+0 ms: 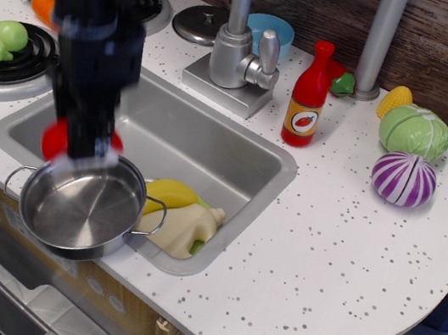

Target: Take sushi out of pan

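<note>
Sushi (pixel 58 140): lifted clear of the pan (pixel 83 213), which sits empty at the bench's front-left edge; pinched in the motion-blurred gripper (pixel 81 148) just above the pan's rear rim; set-down elsewhere outstanding.

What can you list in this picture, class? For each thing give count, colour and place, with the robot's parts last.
Sushi: one, red and white, held above the pan's far rim.
Pan: one, steel, empty, front left edge of the sink.
Sink: one, steel, middle.
Banana: one, yellow, in sink.
Jug: one, cream, in sink.
Tap: one, grey, behind sink.
Bottle: one, red, right of tap.
Cabbage: one, green, right.
Onion: one, purple and white, right.
Lid: one, grey, left of tap.
Gripper: one, black, blurred, shut on sushi.
</note>
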Available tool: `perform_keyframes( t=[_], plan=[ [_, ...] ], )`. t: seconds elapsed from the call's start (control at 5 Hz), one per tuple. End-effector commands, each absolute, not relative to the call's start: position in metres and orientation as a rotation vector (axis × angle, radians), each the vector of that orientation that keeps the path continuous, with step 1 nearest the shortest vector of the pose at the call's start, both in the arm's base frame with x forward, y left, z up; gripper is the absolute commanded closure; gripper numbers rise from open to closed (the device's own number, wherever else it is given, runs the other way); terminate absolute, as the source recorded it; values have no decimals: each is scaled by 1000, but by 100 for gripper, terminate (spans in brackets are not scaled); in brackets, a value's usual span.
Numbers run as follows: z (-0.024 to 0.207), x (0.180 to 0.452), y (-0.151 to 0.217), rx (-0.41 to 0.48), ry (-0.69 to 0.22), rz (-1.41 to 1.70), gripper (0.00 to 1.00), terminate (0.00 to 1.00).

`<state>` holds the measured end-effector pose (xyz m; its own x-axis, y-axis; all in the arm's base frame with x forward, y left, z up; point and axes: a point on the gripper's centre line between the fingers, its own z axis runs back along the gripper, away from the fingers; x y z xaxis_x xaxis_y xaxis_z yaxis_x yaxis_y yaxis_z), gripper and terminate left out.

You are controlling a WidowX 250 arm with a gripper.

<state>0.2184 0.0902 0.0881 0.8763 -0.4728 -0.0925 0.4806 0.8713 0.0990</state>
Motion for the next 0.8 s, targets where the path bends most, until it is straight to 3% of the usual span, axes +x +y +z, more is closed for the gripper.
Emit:
perform_keyframes(
  t=[0.0, 0.2, 0.4, 0.6],
  plan=[
    [94, 268, 130, 190, 18, -648, 100, 0],
    [77, 297, 145, 152, -13, -731, 100, 0],
    [50, 311, 153, 93, -60, -773, 100, 0],
    [30, 316, 157, 93, -107, -798, 100, 0]
  ],
)
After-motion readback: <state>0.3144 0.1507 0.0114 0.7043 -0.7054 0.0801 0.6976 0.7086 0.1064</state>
